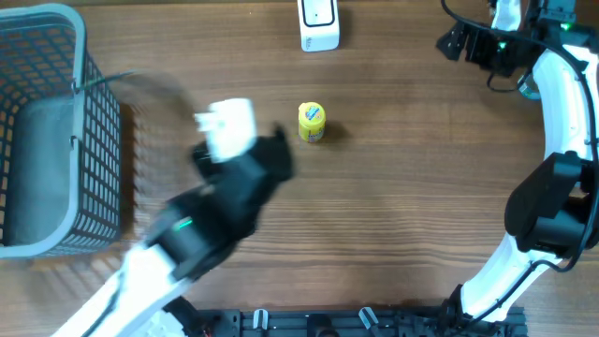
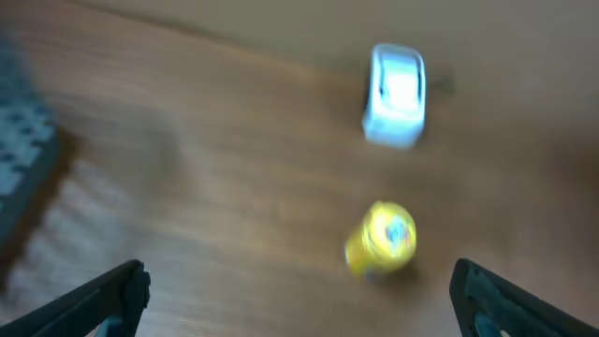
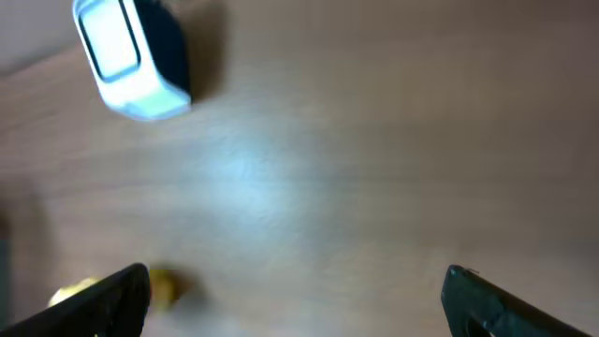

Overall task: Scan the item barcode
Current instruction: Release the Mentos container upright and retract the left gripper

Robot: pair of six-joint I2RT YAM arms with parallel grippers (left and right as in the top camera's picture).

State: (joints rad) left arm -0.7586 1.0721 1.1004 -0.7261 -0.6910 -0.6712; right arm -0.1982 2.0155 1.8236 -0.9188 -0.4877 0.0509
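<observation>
The item point(image 1: 312, 122), a small yellow jar, stands alone on the wooden table, right of my left gripper point(image 1: 276, 154). The left arm is blurred. In the left wrist view the jar point(image 2: 381, 241) lies ahead, just inside the right finger, and my left gripper point(image 2: 299, 290) is open and empty. No barcode can be made out on it. The white scanner point(image 1: 318, 26) stands at the table's far edge, beyond the jar. My right gripper point(image 1: 451, 42) hovers at the far right, open and empty point(image 3: 295, 290), with the scanner point(image 3: 126, 56) and the jar point(image 3: 164, 288) to its left.
A grey plastic basket point(image 1: 56, 131) stands at the table's left edge and shows blurred in the left wrist view as the basket point(image 2: 19, 159). The right arm's white links point(image 1: 562, 122) curve down the right side.
</observation>
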